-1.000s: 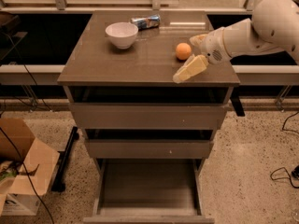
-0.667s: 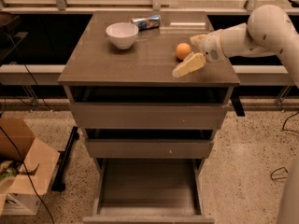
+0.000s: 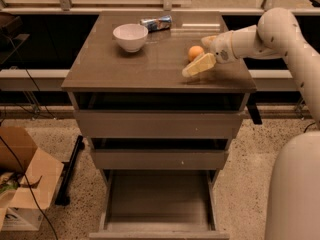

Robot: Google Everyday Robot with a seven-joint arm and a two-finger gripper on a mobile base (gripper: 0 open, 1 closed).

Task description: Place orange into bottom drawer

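Still on the cabinet top [image 3: 125, 70], right of centre, the orange [image 3: 195, 52] sits where we saw it a second ago. The gripper [image 3: 196, 56] has edged closer, its pale fingers [image 3: 199, 65] spread on either side of the fruit, not clamped. The robot's base [image 3: 296, 189] now bulks in at lower right. Below, the bottom drawer [image 3: 159, 196] stands pulled out. A white bowl [image 3: 130, 36] and a crushed can [image 3: 156, 23] sit farther back. A cardboard box [image 3: 25, 179] rests on the speckled floor [image 3: 250, 184].

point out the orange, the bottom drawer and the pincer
orange [image 3: 195, 52]: camera view, middle of the fruit
bottom drawer [image 3: 159, 198]: camera view, bare floor of the open tray
pincer [image 3: 194, 56]: camera view, midway between its open fingertips, astride the orange
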